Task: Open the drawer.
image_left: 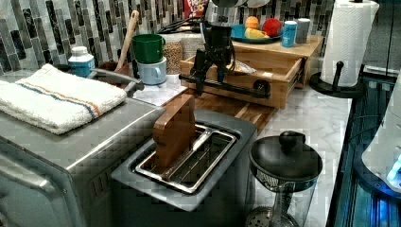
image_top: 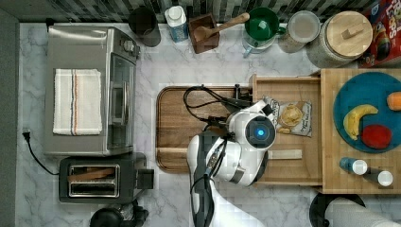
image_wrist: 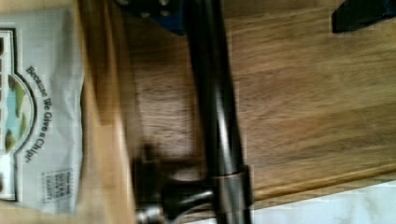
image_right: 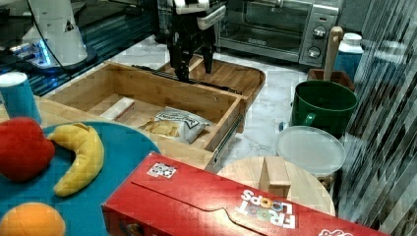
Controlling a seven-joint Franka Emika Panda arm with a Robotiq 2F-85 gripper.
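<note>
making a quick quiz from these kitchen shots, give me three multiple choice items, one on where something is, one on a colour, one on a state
1. Where is the chip bag?
A. inside the drawer
B. on the toaster oven
C. on the blue plate

2. What colour is the drawer's bar handle?
A. white
B. black
C. red

3. What state is the drawer in?
A. shut
B. pulled out
C. lifted off the counter

Answers:
1. A, the right view shows the bag lying on the drawer floor.
2. B, the left view shows a long black bar across the light-wood front.
3. B, the top view shows its inside exposed, with the gripper above the handle.
</note>
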